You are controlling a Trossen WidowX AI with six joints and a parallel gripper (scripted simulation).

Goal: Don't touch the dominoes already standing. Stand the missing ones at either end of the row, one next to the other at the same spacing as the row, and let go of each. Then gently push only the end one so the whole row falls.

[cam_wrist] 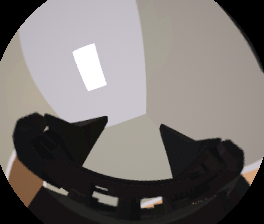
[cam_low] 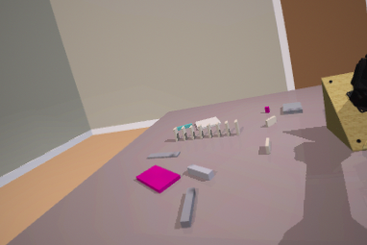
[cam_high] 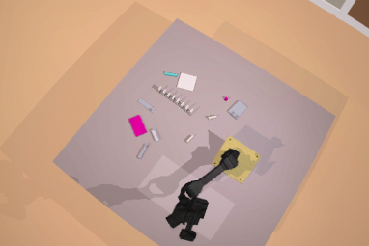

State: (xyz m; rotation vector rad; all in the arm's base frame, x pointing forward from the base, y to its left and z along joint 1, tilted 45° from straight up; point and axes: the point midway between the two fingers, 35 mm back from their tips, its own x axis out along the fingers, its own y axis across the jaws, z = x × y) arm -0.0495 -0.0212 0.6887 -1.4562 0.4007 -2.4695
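A row of several cream dominoes [cam_high: 175,99] [cam_low: 207,131] stands on the grey table top [cam_high: 290,110] [cam_low: 240,201]. Two loose cream dominoes lie flat off the row's near end: one [cam_high: 211,117] [cam_low: 271,120] closer to the row, the other [cam_high: 189,138] [cam_low: 265,145] further out. My gripper [cam_high: 188,234] [cam_wrist: 134,122] is open and empty. It is raised high, far from the row, over the table's near edge. In the wrist view it faces walls and a ceiling light, with no table in sight. In the exterior view only part of the arm [cam_low: 360,81] shows.
Distractors lie around the row: a teal bar [cam_high: 170,74], a white square [cam_high: 186,81] [cam_low: 207,121], a magenta tile [cam_high: 137,125] [cam_low: 158,178], grey blocks [cam_high: 146,105] [cam_high: 155,135] [cam_high: 142,150] [cam_high: 237,109], a small magenta cube [cam_high: 225,98] [cam_low: 267,109]. The arm's yellow base plate [cam_high: 248,165] sits near right.
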